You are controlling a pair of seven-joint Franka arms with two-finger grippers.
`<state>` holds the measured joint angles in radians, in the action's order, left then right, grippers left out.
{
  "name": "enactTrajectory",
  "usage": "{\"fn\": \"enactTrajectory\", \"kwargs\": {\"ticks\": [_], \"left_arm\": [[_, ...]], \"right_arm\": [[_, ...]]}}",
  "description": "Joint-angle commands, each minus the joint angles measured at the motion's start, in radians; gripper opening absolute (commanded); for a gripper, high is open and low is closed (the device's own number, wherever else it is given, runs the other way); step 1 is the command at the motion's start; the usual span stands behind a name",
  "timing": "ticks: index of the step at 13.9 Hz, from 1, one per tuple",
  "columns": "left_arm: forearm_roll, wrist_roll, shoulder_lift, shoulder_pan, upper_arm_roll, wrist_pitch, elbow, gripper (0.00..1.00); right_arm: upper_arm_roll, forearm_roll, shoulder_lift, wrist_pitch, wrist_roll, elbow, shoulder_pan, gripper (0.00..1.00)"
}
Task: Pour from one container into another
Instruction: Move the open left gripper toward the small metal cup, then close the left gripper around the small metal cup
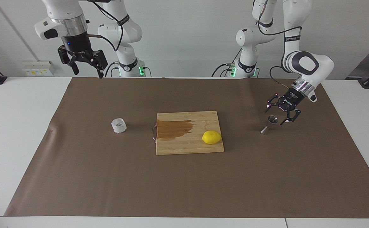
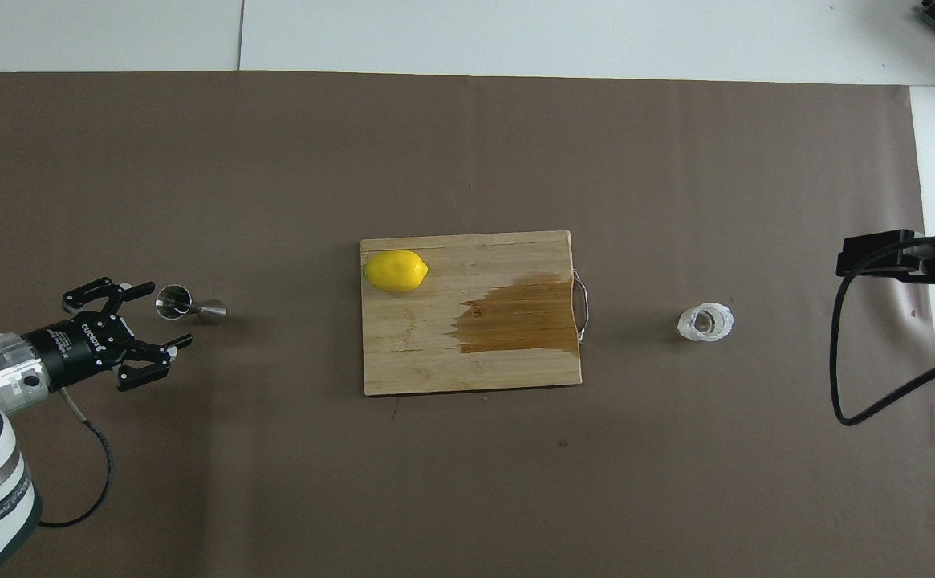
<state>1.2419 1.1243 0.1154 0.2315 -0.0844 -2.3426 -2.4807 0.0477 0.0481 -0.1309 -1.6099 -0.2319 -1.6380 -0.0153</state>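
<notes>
In the facing view the left gripper [image 1: 278,114] hangs low at the left arm's end of the table, tilted down and sideways toward the steel jigger [image 1: 269,124], its two fingers spread wide with nothing between them; the jigger's upper rim sits just beside the fingertips and looks not yet touched. The jigger stands upright on the brown mat [image 1: 184,183], its long axis vertical through the narrow waist, so a sideways close on it looks like the fitting grasp. The glass cup [image 1: 118,125] stands well apart toward the right arm's end, with the cutting board [image 1: 174,147] and the lemon [image 1: 211,137] between the two containers. The right gripper [image 1: 83,63] waits high over the mat's edge by its own base, also wide and empty. In the overhead view the left gripper [image 2: 151,318] comes in from the mat's edge with its open mouth facing the jigger [image 2: 187,304], which lies straight ahead of the fingertips, toward the board [image 2: 403,369]; the upper finger ends close by the rim. The cup [image 2: 705,322] sits beside the board's metal handle [image 2: 585,305], much closer to the right arm, of which only a dark fitting shows here. Judging by this, the left arm takes the jigger and the cup is left for the right
</notes>
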Motion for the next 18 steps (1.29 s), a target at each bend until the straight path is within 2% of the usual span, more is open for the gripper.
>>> {"fn": "enactTrajectory", "kwargs": {"ticks": [1,6,8,10,13,16,17,18], "left_arm": [[0.036,-0.021,-0.006,-0.038,0.008,-0.041,-0.004,1.00],[0.056,-0.021,-0.008,-0.051,0.008,-0.054,-0.003,1.00],[0.056,-0.021,-0.008,-0.051,0.008,-0.052,-0.004,0.93],[0.056,-0.021,-0.006,-0.044,0.008,-0.050,-0.007,0.79],[0.056,-0.021,-0.006,-0.040,0.009,-0.050,-0.007,0.75],[0.056,-0.023,-0.005,-0.034,0.009,-0.049,-0.009,0.57],[0.056,-0.023,-0.005,-0.034,0.009,-0.050,-0.009,0.33],[0.056,-0.023,-0.006,-0.034,0.009,-0.052,-0.007,0.15]], "right_arm": [[0.000,-0.011,-0.019,0.010,0.014,-0.017,0.009,1.00],[0.000,-0.011,-0.019,0.010,0.014,-0.017,0.009,1.00],[0.000,-0.011,-0.019,0.010,0.014,-0.017,0.009,1.00],[0.000,-0.011,-0.019,0.010,0.014,-0.017,0.009,1.00],[0.000,-0.011,-0.019,0.010,0.014,-0.017,0.009,1.00],[0.000,-0.011,-0.019,0.010,0.014,-0.017,0.009,1.00],[0.000,-0.011,-0.019,0.010,0.014,-0.017,0.009,1.00],[0.000,-0.011,-0.019,0.010,0.014,-0.017,0.009,1.00]]}}
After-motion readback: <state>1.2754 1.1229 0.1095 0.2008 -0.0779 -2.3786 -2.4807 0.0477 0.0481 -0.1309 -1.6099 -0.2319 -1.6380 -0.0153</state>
